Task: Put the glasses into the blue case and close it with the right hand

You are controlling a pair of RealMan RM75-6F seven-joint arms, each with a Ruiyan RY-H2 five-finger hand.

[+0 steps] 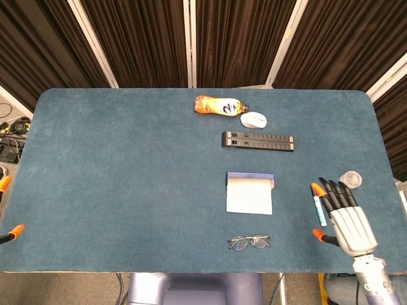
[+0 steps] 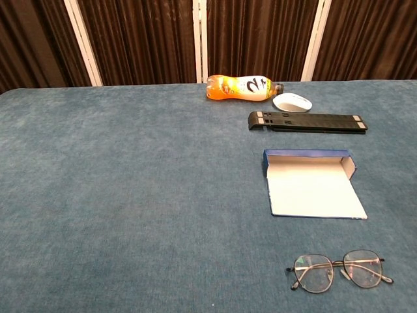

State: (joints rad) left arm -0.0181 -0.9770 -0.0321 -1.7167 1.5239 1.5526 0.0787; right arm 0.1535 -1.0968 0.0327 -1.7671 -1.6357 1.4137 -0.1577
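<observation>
The glasses (image 1: 249, 242) lie flat on the blue table covering (image 1: 127, 178) near the front edge, lenses up, temples folded and visible behind the lenses. The chest view shows them at closer range (image 2: 339, 270): thin dark wire frame, round lenses, resting on the cloth, untouched by either hand.

The blue case (image 1: 249, 193) lies open just behind the glasses, apart from them. The chest view shows its structure more clearly (image 2: 313, 182): a shallow blue tray at the far end and a pale flap folded out flat toward the front edge.

The right hand (image 1: 340, 213) appears in the head view only, at the right front of the table. Its fingers are extended and slightly spread, with nothing held. The dark fingers (image 1: 331, 194) point toward the far edge and overlap the upper end of a marker pen (image 1: 317, 206) lying on the cloth; whether they touch it cannot be determined. The hand is well to the right of the glasses and the case.

The left hand is visible in the head view only as orange fingertips (image 1: 15, 230) at the left image border, off the table; its state cannot be determined.

Further back lie an orange drink bottle (image 1: 217, 106) on its side, a white computer mouse (image 1: 254, 119) just beside its cap, and a black folding stand (image 1: 257, 140). A small clear round object (image 1: 350, 179), shown in the head view only, sits near the right edge.
</observation>
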